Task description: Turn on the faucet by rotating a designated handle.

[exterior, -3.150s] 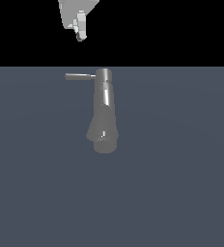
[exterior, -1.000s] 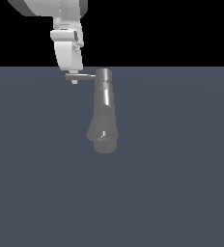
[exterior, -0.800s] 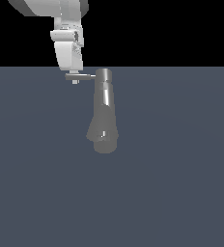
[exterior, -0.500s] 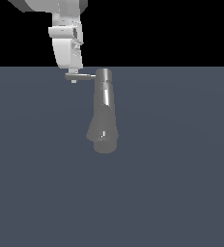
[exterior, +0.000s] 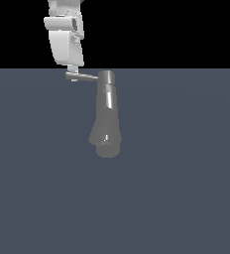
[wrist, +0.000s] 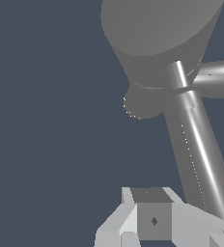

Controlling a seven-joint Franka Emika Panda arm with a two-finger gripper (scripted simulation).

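White pincer (exterior: 73, 75) sits in the upper left of the exterior frame, hanging down from the top edge, its tip right at the free end of the handle (exterior: 85, 76). We see the fingertip touching or just overlapping that end, but we cannot tell whether the jaws are spread or pressed together, or pinching the rod; the fingers blend together in that view.

We see the handle as a thin grey rod running level toward the exterior view's left from the cylindrical cap at the top of the faucet (exterior: 106, 119). We place the faucet at upper centre of the exterior frame, a grey column that widens downward to a rounded end, with a bright streak along its upper part. It stands on the dark blue-grey table (exterior: 186, 188), which fills the lower part of the frame below a black background.

In the wrist view we see the faucet (wrist: 157, 43) large at the top of the frame, the handle (wrist: 201, 159) running as a shiny rod down the right side, and part of the pincer (wrist: 152, 219) at the bottom centre, just beside the rod.
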